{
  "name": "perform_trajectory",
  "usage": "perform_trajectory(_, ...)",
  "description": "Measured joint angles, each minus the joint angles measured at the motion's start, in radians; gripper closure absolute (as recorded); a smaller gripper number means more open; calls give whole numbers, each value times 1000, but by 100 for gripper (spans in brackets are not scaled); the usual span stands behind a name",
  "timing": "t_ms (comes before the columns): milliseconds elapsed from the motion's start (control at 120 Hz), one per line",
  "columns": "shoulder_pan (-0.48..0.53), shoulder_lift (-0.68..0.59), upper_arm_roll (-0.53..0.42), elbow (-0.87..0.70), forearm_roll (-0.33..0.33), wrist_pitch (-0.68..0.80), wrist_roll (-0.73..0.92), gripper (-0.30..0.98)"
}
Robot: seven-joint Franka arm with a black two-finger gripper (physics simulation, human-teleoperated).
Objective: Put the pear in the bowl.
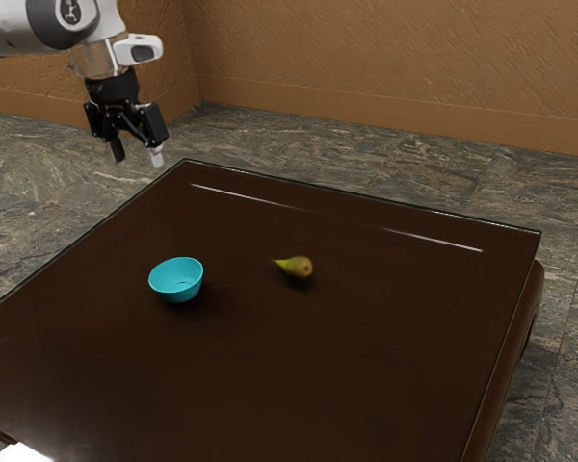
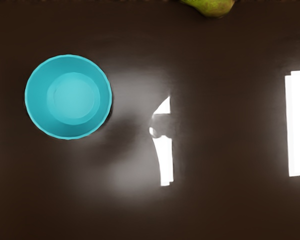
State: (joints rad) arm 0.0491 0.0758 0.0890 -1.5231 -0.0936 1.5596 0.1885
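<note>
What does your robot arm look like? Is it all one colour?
No! My arm is smooth, pale grey and white, with a round dark cap that has a light marking on it. My end effector is black and blocky, with two fingers: one tip looks whitish, the other dark.

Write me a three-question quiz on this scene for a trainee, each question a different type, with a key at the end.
1. True or false: the pear lies on the table, outside the bowl.

2. Multiple choice: what colour is the bowl?
A) red
B) turquoise
C) yellow

3. Fill in the blank with "apart" or "together": in the exterior view, the jaws stand ____, with nothing held between them.

Key: 1. true; 2. B; 3. apart
</note>
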Motion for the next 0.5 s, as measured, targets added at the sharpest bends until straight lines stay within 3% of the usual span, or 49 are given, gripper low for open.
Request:
perform_trajectory(167, -7, 23, -1, 7, -1, 43, 1, 2)
perform_trajectory(350, -155, 337, 2, 292, -7, 99, -153, 2)
perform_trajectory(500, -210, 582, -2, 507, -11, 110, -404, 2)
